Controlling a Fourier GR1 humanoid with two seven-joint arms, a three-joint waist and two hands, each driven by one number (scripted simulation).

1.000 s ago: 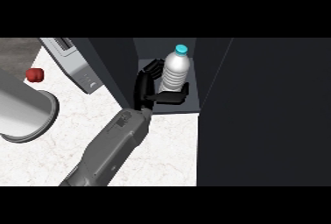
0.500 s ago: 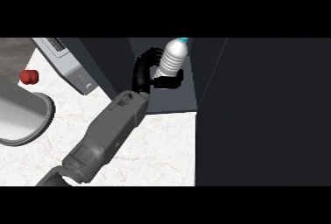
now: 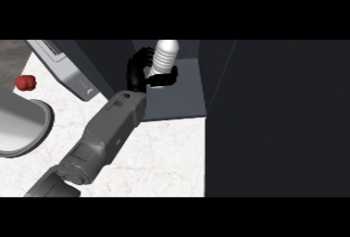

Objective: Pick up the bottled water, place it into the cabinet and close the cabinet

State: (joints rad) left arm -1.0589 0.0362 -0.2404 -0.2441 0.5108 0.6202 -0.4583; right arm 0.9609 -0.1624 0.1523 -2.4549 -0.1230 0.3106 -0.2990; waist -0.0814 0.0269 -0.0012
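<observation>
Inside the cabinet: a white ribbed plastic water bottle (image 3: 166,58) stands roughly upright in the open dark cabinet (image 3: 174,99), above its grey floor and towards the back.
Hidden: the bottle's top is cut off at the upper limit of the view. Its lower end sits behind the thumb, so I cannot tell whether it rests on the cabinet floor or hangs just above it.
Left hand: the black left hand (image 3: 137,76) is inside the cabinet, at the bottle's left side.
Fingers: the fingers (image 3: 140,55) curl round the bottle's far left side and the thumb lies across its near side, so the hand is clamped on the bottle.
Forearm: the grey forearm (image 3: 106,134) runs from the lower left of the view, over the white marbled counter (image 3: 164,157), to the cabinet's front edge.
Right of the cabinet opening: a broad dark panel (image 3: 287,120), probably the cabinet's open door, fills that whole side.
Left of the cabinet: a silver box-shaped appliance (image 3: 68,69) stands just beside its wall. Further left are a small red round object (image 3: 26,82) and a grey round metal pot (image 3: 17,129), which the view's edge cuts off.
</observation>
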